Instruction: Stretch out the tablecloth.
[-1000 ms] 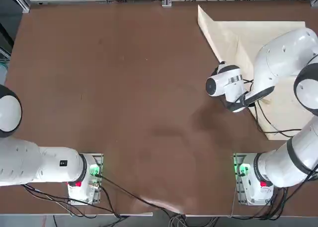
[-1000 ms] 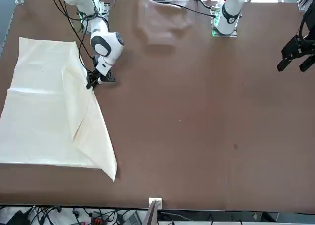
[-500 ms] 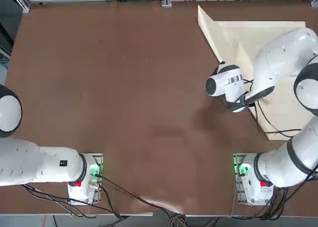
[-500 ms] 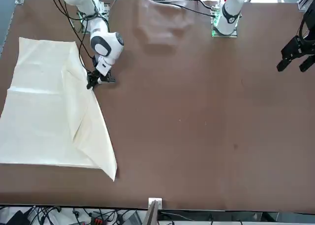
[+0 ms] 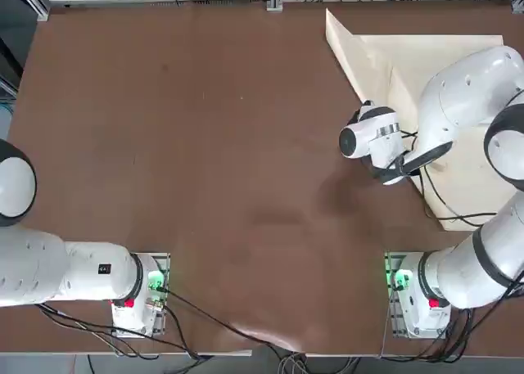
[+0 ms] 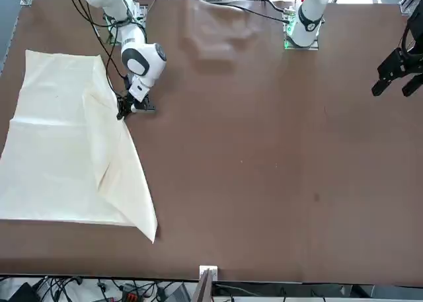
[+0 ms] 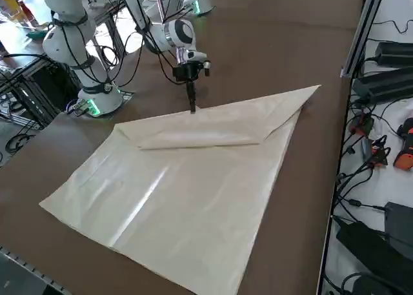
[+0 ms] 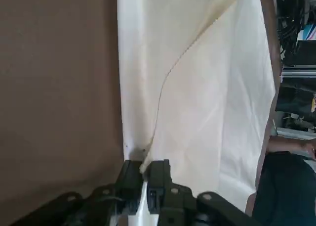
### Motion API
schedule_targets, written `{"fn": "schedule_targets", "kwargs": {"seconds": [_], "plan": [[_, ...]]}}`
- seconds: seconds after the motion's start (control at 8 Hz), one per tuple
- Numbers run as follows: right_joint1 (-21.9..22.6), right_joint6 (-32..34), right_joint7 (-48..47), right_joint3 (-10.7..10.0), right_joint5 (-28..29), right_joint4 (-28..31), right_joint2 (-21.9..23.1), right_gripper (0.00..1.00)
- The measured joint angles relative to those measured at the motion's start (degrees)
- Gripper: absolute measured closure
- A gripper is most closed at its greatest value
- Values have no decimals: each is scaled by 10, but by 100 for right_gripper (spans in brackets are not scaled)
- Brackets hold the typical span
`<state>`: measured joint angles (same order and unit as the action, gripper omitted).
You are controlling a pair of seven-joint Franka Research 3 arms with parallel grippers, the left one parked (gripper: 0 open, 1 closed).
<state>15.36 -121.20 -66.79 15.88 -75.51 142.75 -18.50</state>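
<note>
Nothing on the table had visibly shifted over the preceding second: the right gripper [image 6: 123, 112] stayed low at the tablecloth's [image 6: 59, 156] folded edge, and the cloth kept the same outline. A broad brown table [image 5: 205, 145] filled the overhead view, with cables [image 5: 229, 329] trailing along the side by the arms' bases. Beyond the table's far edge, power adapters and cords [image 7: 381, 69] lay scattered. The cream-beige tablecloth [image 5: 458, 87] covered the far right part of the table, one flap doubled back over the sheet to leave a long diagonal fold and a pointed corner [image 7: 313, 88]. Seen from the wrist, the two black fingers [image 8: 129, 172] were pressed together on the cloth's [image 8: 197, 87] edge, a sliver of pale fabric pinched between them. From the side, the right gripper [image 7: 192, 106] pointed down at a slant onto that fold, near where cloth met bare table.
</note>
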Motion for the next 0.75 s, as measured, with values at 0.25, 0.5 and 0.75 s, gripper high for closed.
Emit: {"fn": "schedule_targets", "kwargs": {"seconds": [0.25, 0.5, 0.75], "plan": [[0, -1, -1, 0, 0, -2, 0, 88], [1, -2, -1, 1, 0, -5, 0, 88], [5, -3, -1, 1, 0, -6, 0, 88]]}}
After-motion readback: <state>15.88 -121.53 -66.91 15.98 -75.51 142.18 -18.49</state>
